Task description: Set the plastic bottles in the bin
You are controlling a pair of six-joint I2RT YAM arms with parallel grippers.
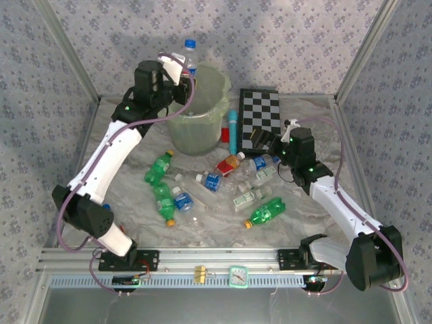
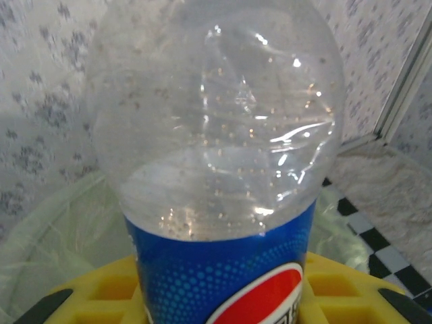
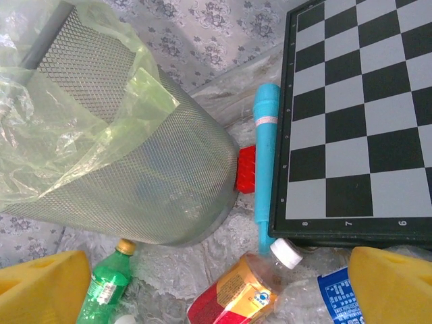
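At eleven o'clock the left tool (image 1: 175, 79) clamps a blue-labelled bottle (image 1: 187, 62) over the bin (image 1: 217, 111), ready to drop once it parts; the right tool (image 1: 262, 143), spread wide, hangs over the bottles (image 1: 211, 181).

— Entry one, far side: what blocks?
— Bin (image 1: 196, 125), far centre. Over its mouth hangs the left pincer (image 1: 181, 75), clamped on an upright blue-labelled bottle (image 2: 216, 135). The left arm (image 1: 111, 152) crosses the worktop's left side. Checkerboard (image 3: 358, 108) to the bin's right. In the gap between them: teal tube (image 3: 265, 155) along the board's edge, red block (image 3: 245, 169) between tube and bin wall.
— Entry two, middle?
— Loose bottles (image 1: 211, 181), close-set, narrow gaps only. Right pincer (image 3: 216, 280) to the right of the red-labelled bottle (image 3: 233, 300), jaws spread wide.
— Entry three, free room?
— Bare worktop (image 1: 223, 233): a strip along the near edge between the arm bases, and the far-right corner beyond the checkerboard.
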